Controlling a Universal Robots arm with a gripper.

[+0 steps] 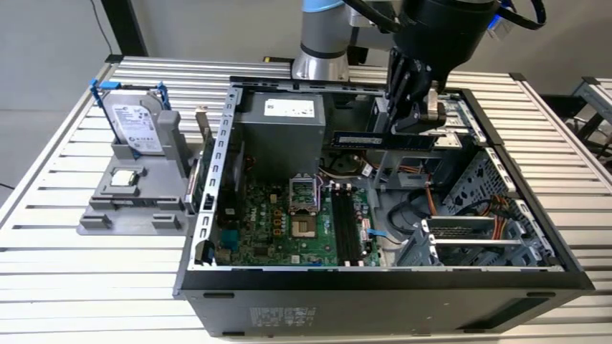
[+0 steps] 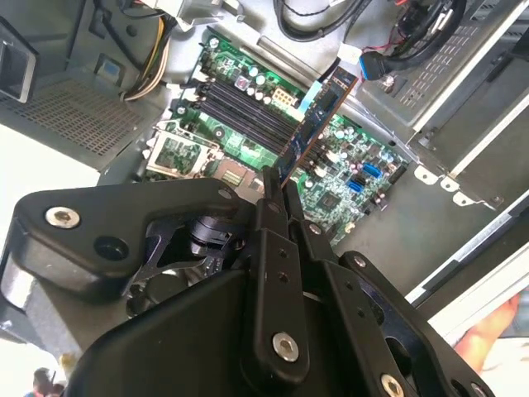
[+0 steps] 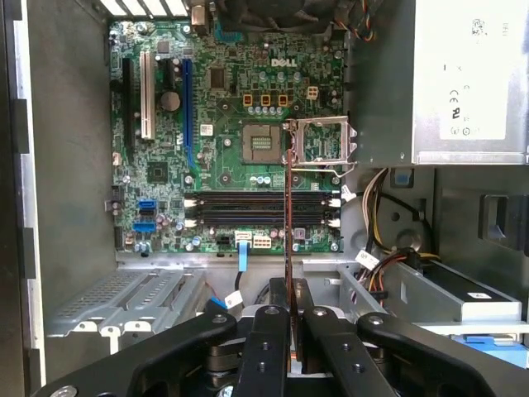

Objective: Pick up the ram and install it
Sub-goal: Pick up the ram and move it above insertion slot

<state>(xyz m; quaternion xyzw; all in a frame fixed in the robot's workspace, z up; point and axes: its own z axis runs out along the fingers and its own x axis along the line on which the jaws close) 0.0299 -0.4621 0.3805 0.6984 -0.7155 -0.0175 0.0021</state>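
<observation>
Now my black gripper (image 1: 426, 125) clenches the long dark-blue ram (image 1: 368, 140) endwise above the green motherboard (image 1: 277, 229). Edge free for seating.

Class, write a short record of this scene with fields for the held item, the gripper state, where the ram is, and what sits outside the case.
Held item: the ram
Gripper: the gripper, shut on the ram
Ram position: in the air over the open computer case, above the motherboard, not seated in the memory slots
Outside the case: hard drive on a grey stand, at the exterior view's left
</observation>
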